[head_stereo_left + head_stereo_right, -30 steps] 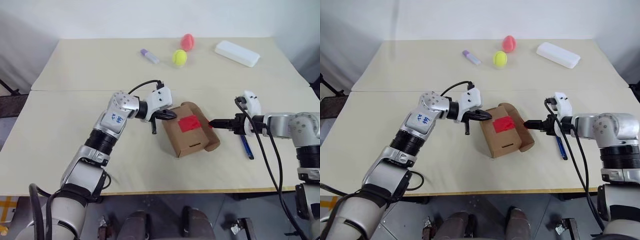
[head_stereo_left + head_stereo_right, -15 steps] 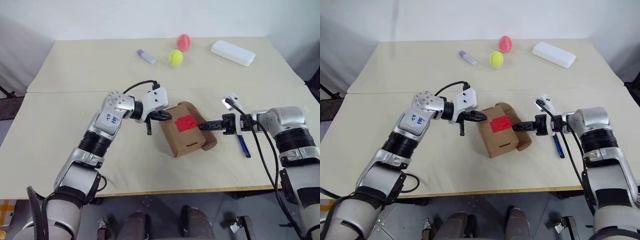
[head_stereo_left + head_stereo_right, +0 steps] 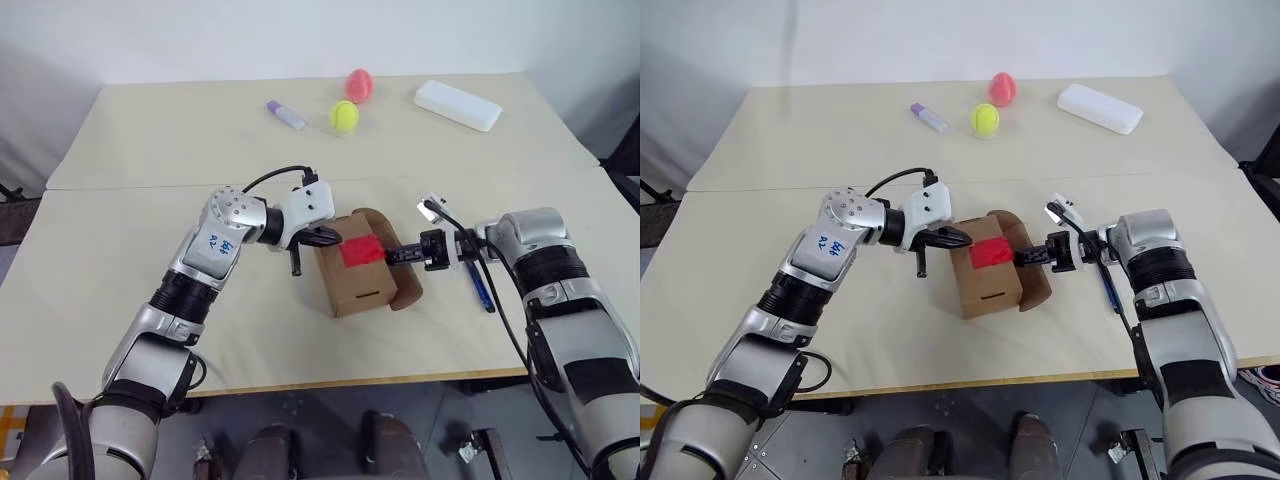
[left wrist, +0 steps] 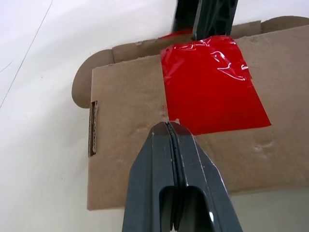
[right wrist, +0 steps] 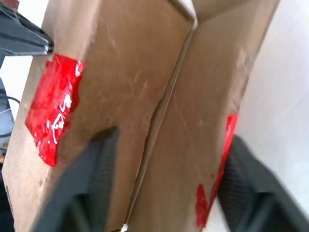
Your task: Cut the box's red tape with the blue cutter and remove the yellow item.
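Cardboard flaps are the business in hand: we judge the tape as already cut and the box (image 3: 358, 277) as being opened. With the box as landmark, our left gripper (image 4: 170, 129) has its two fingers pressed together and empty, the tip resting on the top panel just beside the near edge of the red tape (image 4: 212, 83). Our right gripper (image 3: 398, 256) comes in from the box's right side; in the right wrist view its fingers (image 5: 94, 176) stand apart, one over the taped top panel and one outside the flap (image 5: 212, 96) that stands out from the box, so they straddle that flap's edge. They do not yet pinch the cardboard. A strip of red on the flap's edge suggests the tape has parted along the seam. The blue cutter (image 3: 480, 286) lies on the table (image 3: 130, 290) just right of the box, beyond our right wrist, in neither gripper. The yellow item is presumably inside the box. Far behind the box lie a tennis ball (image 3: 344, 116), a pink ball (image 3: 359, 84), a white tube (image 3: 285, 115) and a white case (image 3: 458, 105). Next we need the right fingers to close on the flap and swing it outward while the left tip pins the box down.
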`<move>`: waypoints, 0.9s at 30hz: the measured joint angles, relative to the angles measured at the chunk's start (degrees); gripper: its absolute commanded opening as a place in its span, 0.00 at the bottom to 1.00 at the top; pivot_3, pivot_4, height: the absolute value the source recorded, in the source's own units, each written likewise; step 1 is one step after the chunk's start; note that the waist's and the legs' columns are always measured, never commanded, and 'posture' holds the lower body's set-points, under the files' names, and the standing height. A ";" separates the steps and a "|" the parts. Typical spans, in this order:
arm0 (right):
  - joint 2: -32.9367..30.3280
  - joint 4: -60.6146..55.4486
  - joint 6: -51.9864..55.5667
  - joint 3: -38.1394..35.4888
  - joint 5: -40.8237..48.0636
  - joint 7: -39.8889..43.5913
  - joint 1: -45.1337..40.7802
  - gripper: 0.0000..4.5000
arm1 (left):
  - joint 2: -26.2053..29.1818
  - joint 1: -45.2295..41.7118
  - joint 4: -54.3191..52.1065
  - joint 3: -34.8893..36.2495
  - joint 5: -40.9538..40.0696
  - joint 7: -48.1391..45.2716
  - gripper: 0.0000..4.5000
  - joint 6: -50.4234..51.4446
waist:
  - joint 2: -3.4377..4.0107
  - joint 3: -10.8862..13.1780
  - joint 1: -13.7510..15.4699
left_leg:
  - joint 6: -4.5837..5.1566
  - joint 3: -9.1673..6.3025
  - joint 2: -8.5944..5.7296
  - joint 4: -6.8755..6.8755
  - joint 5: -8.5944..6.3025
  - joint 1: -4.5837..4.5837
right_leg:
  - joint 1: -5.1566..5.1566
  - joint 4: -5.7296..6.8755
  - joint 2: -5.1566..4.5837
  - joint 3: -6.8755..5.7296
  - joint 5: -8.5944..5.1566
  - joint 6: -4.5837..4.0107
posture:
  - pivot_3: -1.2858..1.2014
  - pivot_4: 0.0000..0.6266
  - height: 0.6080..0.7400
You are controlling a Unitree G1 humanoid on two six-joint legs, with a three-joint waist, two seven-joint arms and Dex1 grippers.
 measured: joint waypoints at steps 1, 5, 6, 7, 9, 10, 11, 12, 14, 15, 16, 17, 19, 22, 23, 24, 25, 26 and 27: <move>0.00 -0.55 0.61 0.01 0.00 -0.04 0.34 0.31 | -0.04 0.03 -0.04 0.00 0.00 0.01 0.00 0.00 | 0.00 0.00 0.02 | 0.00 -0.02 0.00 0.00 0.00 0.00 | 0.00 0.01 0.00 -0.01 0.00 0.00 | 0.52 0.24 1.00; -0.07 -6.03 5.37 -1.48 0.50 -2.03 3.36 0.00 | -0.32 0.37 -0.23 0.02 -0.08 0.23 0.00 -0.11 | 0.00 0.00 0.12 | -0.01 -0.07 -0.01 0.00 -0.01 -0.03 | 0.00 0.00 -0.01 -0.04 0.00 0.00 | 0.52 0.24 1.00; -0.09 -7.29 6.69 -2.20 0.63 -3.07 3.62 0.00 | -0.40 0.40 -0.23 0.02 -0.08 0.27 0.00 -0.22 | 0.00 0.00 0.13 | -0.01 -0.07 -0.01 0.01 -0.01 -0.03 | 0.00 0.00 -0.01 -0.04 0.00 0.00 | 0.52 0.24 1.00; -0.12 -8.27 7.75 -2.72 0.69 -4.14 4.04 0.00 | -0.53 0.45 -0.23 0.00 -0.08 0.30 0.00 -0.39 | 0.00 0.00 0.22 | -0.01 -0.07 -0.02 0.02 -0.01 -0.04 | 0.01 0.00 -0.01 -0.04 0.00 0.00 | 0.52 0.24 1.00; -0.11 -9.85 9.31 -3.98 1.05 -5.90 4.70 0.00 | -0.70 0.65 -0.15 -0.01 -0.07 0.41 0.00 -1.01 | 0.00 0.00 0.36 | -0.01 -0.07 -0.03 0.03 -0.01 -0.05 | 0.00 -0.01 -0.02 -0.03 0.00 0.00 | 0.52 0.24 1.00; -0.12 -10.50 10.16 -4.25 1.03 -6.88 4.72 0.00 | -0.80 0.65 0.02 -0.01 -0.04 0.43 0.00 -1.35 | 0.01 0.01 0.39 | -0.01 -0.07 -0.03 0.03 -0.01 -0.05 | 0.00 -0.01 -0.03 -0.03 0.00 0.00 | 0.52 0.24 1.00; -0.15 -11.47 11.06 -4.38 1.00 -7.96 4.72 0.00 | -1.00 0.64 0.34 -0.02 -0.03 0.45 0.00 -1.76 | 0.01 0.01 0.44 | -0.01 -0.07 -0.03 0.03 -0.01 -0.05 | 0.00 -0.01 -0.03 -0.03 0.00 0.00 | 0.52 0.24 1.00; -0.15 -12.35 11.67 -4.40 0.98 -8.78 4.72 0.00 | -1.11 0.61 0.69 -0.01 -0.04 0.48 0.00 -2.14 | 0.01 0.01 0.47 | -0.01 -0.06 -0.04 0.03 -0.01 -0.05 | 0.00 -0.02 -0.03 -0.03 0.00 0.00 | 0.52 0.24 1.00; -0.30 -15.07 14.01 -4.56 0.95 -11.32 4.65 0.00 | -1.64 0.11 2.03 0.02 -0.05 0.51 0.00 -3.00 | 0.01 0.01 0.68 | -0.01 -0.06 -0.03 0.05 -0.01 -0.05 | 0.00 -0.02 -0.03 -0.02 0.00 0.00 | 0.52 0.24 1.00; -0.42 -16.49 15.29 -4.70 0.97 -12.64 4.62 0.00 | -1.94 -0.09 2.54 0.01 -0.02 0.59 0.00 -3.46 | 0.01 0.01 0.84 | -0.01 -0.06 -0.03 0.06 -0.01 -0.05 | 0.00 -0.01 -0.03 -0.02 0.00 0.00 | 0.52 0.24 1.00; -0.50 -17.88 16.64 -4.92 0.98 -14.09 4.48 0.00 | -2.42 -0.43 3.49 0.01 -0.03 0.72 0.00 -3.92 | 0.01 0.01 1.10 | -0.01 -0.05 -0.04 0.07 -0.01 -0.06 | -0.01 -0.01 -0.03 -0.01 0.00 0.00 | 0.52 0.24 1.00; -0.52 -19.06 17.80 -5.27 0.96 -15.43 4.42 0.00 | -2.76 -0.85 4.35 0.01 -0.03 0.85 0.00 -4.31 | 0.01 0.01 1.31 | -0.01 -0.05 -0.04 0.08 -0.01 -0.07 | -0.01 -0.02 -0.03 -0.02 0.00 0.00 | 0.52 0.24 1.00; -0.51 -21.79 20.28 -6.27 0.99 -18.49 4.19 0.00 | -3.23 -1.39 5.75 0.15 -0.03 1.06 0.00 -5.29 | 0.02 0.01 1.57 | -0.01 -0.06 -0.05 0.08 -0.01 -0.11 | -0.04 -0.01 -0.04 -0.02 0.00 0.00 | 0.52 0.24 1.00; -0.39 -24.92 24.21 -8.33 1.01 -22.84 2.82 0.00 | -3.54 -2.37 7.14 0.26 -0.03 1.43 0.00 -6.36 | 0.04 0.02 1.62 | -0.01 -0.06 -0.09 0.08 0.00 -0.19 | -0.11 -0.02 -0.06 -0.03 0.00 0.00 | 0.52 0.24 1.00; -0.39 -25.80 25.08 -9.19 1.01 -23.95 2.46 0.00 | -3.60 -2.58 7.51 0.32 -0.04 1.63 0.00 -6.58 | 0.04 0.02 1.63 | -0.01 -0.07 -0.08 0.07 0.00 -0.19 | -0.11 -0.01 -0.05 -0.05 0.00 0.00 | 0.52 0.24 1.00; -0.36 -27.10 26.31 -10.11 1.03 -25.42 2.11 0.00 | -3.66 -2.82 8.00 0.49 -0.05 1.71 0.00 -6.89 | 0.04 0.02 1.63 | -0.01 -0.09 -0.09 0.06 0.00 -0.19 | -0.11 -0.01 -0.05 -0.07 0.00 0.00 | 0.52 0.24 1.00; -0.25 -28.14 27.38 -10.98 1.03 -26.52 1.86 0.00 | -3.73 -2.95 8.29 0.63 -0.05 1.74 0.00 -7.12 | 0.04 0.02 1.63 | -0.01 -0.09 -0.09 0.04 -0.01 -0.19 | -0.11 -0.01 -0.05 -0.07 0.00 0.00 | 0.52 0.24 1.00; -0.16 -28.87 28.34 -11.68 1.07 -27.57 1.54 0.00 | -3.80 -3.02 8.62 0.80 -0.05 1.79 0.00 -7.35 | 0.04 0.02 1.63 | -0.01 -0.09 -0.09 0.04 -0.01 -0.19 | -0.11 -0.02 -0.05 -0.08 0.00 0.00 | 0.52 0.24 1.00; -0.05 -29.75 29.40 -12.32 1.07 -28.60 1.27 0.00 | -3.92 -3.06 8.87 0.90 -0.05 1.88 0.00 -7.67 | 0.04 0.02 1.63 | 0.00 -0.09 -0.10 0.04 -0.01 -0.20 | -0.11 -0.01 -0.05 -0.07 0.00 0.00 | 0.52 0.24 1.00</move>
